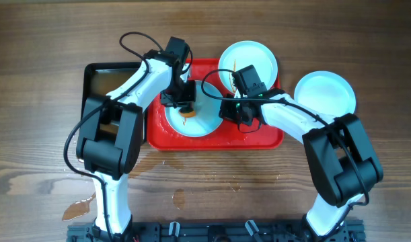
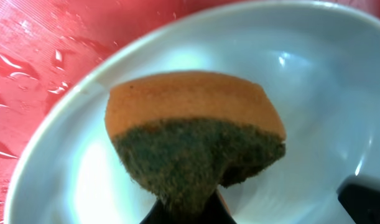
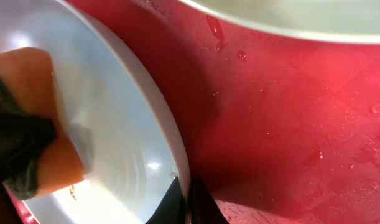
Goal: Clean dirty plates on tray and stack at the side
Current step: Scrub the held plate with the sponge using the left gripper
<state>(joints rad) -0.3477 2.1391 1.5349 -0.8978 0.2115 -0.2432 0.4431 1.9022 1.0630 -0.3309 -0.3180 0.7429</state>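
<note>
On the red tray (image 1: 218,142), the centre plate (image 2: 301,74) lies flat in the left half. The left gripper (image 1: 185,104) is over it, jaws closed on an orange-and-green sponge (image 2: 196,137) that is set against the plate's inside. The right gripper (image 3: 188,200) reaches in from the other side, jaws nearly together and pinching that plate's rim to steady it.

The pinch looks like the weak point. It takes only a thin lip of wet rim, and the tray floor is beaded with water. A hard sideways stroke could, I judge, pull the rim out of the jaws and send the plate skating into the tray wall. Pressing down near the edge away from the pinch could tip the plate. A small orange-brown speck shows by the sponge in the right wrist view, so the scrubbing seems not yet done.

Room is tight. The rear plate (image 1: 247,62) sits at the tray's far edge, overhanging the rim and close to the right wrist, where a wide swing could knock it. Both grippers crowd over one plate. The black tray (image 1: 101,74) lies just beside the red tray's left edge. The side plate (image 1: 325,91) rests on the worktop (image 1: 44,134) to the right of the tray, with open wood around it for stacking.
</note>
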